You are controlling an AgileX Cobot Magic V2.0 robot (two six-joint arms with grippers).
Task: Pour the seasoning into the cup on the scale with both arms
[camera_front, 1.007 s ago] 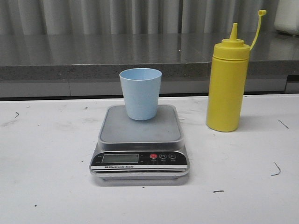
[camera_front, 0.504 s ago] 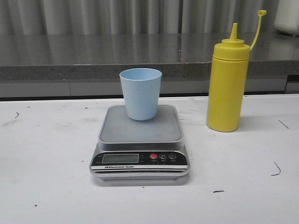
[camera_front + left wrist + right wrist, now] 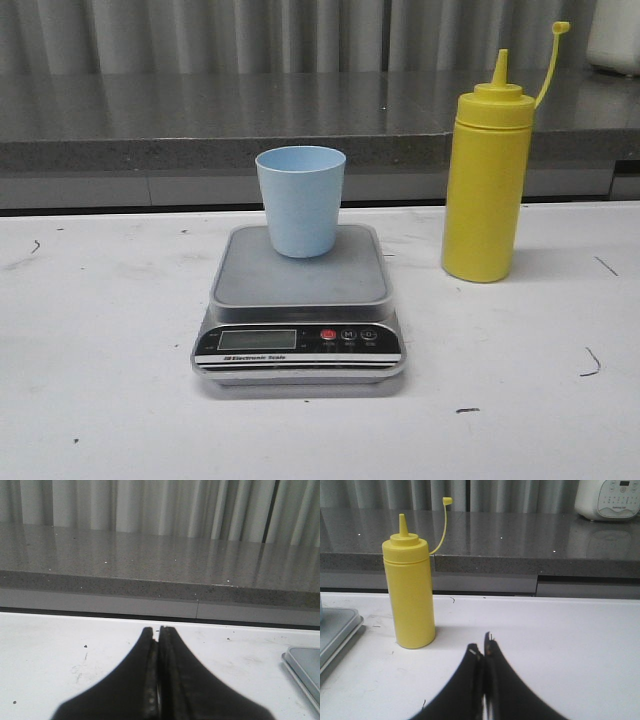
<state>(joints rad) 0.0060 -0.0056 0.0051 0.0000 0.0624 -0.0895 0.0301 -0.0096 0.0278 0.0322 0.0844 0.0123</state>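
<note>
The light blue cup stands upright at the back of the scale, whose grey platform, LCD and red button face me at the table's middle. The yellow seasoning bottle stands upright to the scale's right, nozzle uncapped, cap hanging on its tether. It also shows in the right wrist view. My right gripper is shut and empty, well above the table, short of the bottle. My left gripper is shut and empty over bare table; a corner of the scale shows beside it. Neither arm shows in the front view.
A grey stone counter runs along the back of the white table, with a curtain behind it. A white appliance stands on the counter at the far right.
</note>
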